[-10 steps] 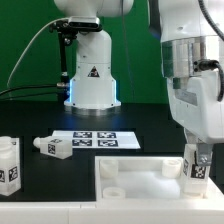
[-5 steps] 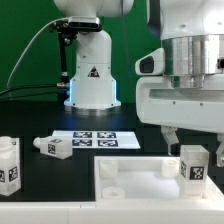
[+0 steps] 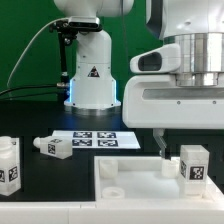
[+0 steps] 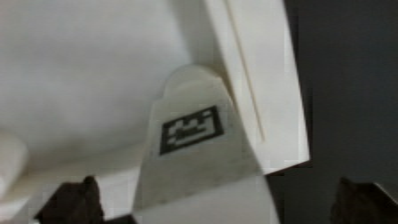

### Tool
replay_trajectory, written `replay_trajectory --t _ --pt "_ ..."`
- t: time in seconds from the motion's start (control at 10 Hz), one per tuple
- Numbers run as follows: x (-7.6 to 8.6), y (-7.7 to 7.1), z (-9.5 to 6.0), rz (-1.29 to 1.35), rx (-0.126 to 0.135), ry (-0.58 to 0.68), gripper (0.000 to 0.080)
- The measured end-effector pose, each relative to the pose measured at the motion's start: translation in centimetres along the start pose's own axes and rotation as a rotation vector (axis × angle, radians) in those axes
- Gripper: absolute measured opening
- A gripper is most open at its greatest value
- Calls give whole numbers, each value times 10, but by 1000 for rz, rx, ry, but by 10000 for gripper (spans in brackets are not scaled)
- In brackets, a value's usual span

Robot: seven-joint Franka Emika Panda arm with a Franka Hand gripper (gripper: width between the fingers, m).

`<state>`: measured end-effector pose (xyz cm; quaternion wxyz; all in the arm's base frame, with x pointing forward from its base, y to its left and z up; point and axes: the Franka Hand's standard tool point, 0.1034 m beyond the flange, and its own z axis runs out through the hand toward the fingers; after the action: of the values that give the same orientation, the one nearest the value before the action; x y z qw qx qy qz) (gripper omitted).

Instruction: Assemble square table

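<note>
1. The leg (image 3: 193,165) was seen upright at the lower right of the exterior view, standing at a corner of the square table slab (image 3: 130,172).
2. The gripper (image 4: 217,203) was held spread, with a fingertip on either side of the leg and neither touching it. The leg's long axis ran vertical, between and below the jaws.
3. Against half a second earlier, the visible finger (image 3: 160,145) was found farther from the leg, which was itself unmoved.

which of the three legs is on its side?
The leg beside the marker board, on the exterior view's left of that marker board. The far-left leg and the leg on the slab stand upright.
</note>
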<state>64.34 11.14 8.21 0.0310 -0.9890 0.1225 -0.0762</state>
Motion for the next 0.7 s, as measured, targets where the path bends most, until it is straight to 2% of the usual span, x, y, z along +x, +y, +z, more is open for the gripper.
replay_trajectory --t 0.2,0.3,0.4,0.5,0.6,0.7 --pt "-1 1 1 60 0 -2 647" --pt "-1 1 1 69 0 -2 544" --pt "-1 1 1 134 1 -3 544" --pt "-1 1 1 205 0 -3 344" --pt "-1 2 1 265 -2 -4 285" --pt "-2 3 1 416 -9 -4 285"
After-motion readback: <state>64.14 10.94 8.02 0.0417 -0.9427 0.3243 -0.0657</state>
